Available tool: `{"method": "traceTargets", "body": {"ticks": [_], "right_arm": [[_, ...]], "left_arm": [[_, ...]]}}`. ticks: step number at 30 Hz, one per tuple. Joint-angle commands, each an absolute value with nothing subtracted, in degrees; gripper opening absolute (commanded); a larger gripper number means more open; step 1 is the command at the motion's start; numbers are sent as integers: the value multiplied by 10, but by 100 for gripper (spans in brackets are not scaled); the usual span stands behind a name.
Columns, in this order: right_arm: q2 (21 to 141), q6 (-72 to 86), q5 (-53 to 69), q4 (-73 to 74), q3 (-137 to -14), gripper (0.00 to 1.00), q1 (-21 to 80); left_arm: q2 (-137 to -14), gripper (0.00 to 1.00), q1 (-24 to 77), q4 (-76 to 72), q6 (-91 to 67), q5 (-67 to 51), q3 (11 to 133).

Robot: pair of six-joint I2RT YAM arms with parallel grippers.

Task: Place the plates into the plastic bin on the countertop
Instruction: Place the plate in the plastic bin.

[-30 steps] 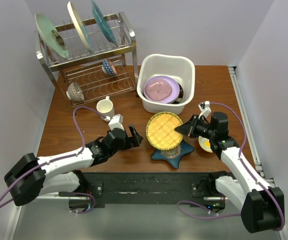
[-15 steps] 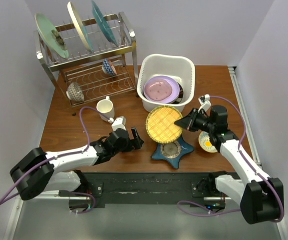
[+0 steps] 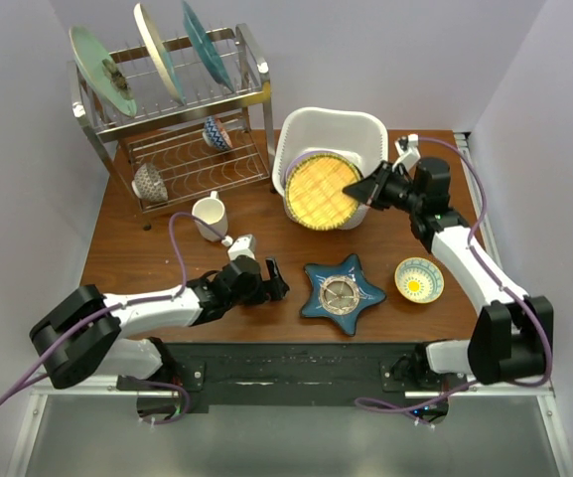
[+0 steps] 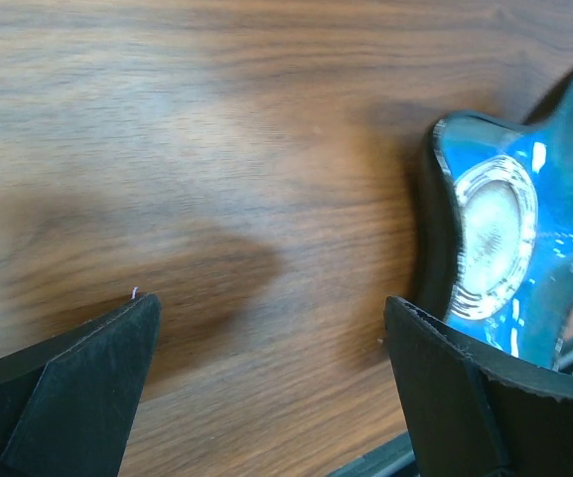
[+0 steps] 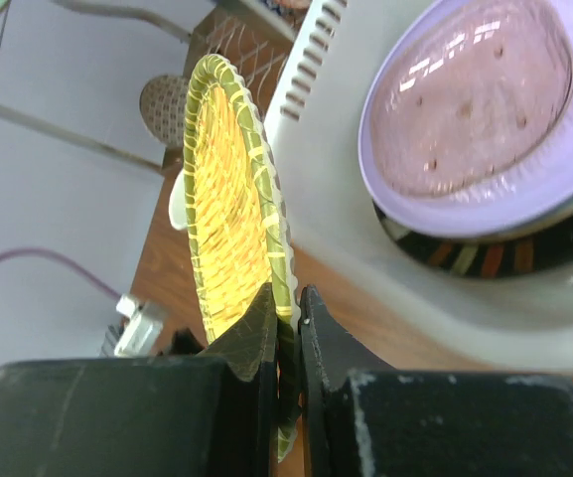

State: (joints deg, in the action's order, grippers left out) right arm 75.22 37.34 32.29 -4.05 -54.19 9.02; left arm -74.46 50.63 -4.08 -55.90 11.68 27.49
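We look down on a dark brown wood-grain tabletop, closed in by plain pale grey walls behind and on both sides, under even light with soft shadows.

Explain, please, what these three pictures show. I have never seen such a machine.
Two robot arms are bolted at the near edge of a brown wooden table. One picture looks down from above; the other two come from cameras on the wrists. On the table stand a steel wire dish rack, a white mug, a small yellow-centred bowl, a blue star-shaped plate and a large white plastic bin holding a lavender plate. The right gripper is shut on the edge of a round amber plate, at the bin's near rim. The left gripper is open and empty.
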Motion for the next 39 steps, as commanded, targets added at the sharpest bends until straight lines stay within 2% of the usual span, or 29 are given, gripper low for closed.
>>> {"method": "traceTargets", "body": {"ticks": [1,7,18,25,31,36,39], "right_arm": [[814,392,309,-90,-633,0,84],[896,403,307,-91,-731,0,77],[1027,472,287,-149,-789,0,66],[1103,468,272,-99,-848,0,64],[1121,460,251,-59,-856,0,65],[1129,449,248,-36,-859,9,64],[1132,452,254,-33,-858,10,64]], "left_arm": [[-747,100,502,-100,-529,89,289],[-749,100,503,-104,-521,88,286],[-762,100,502,-107,-509,82,289],[-764,100,502,-98,-503,78,299],[-766,100,502,-98,-502,76,300],[-766,100,502,-97,-501,73,301],[-766,100,502,-96,-502,71,300]]}}
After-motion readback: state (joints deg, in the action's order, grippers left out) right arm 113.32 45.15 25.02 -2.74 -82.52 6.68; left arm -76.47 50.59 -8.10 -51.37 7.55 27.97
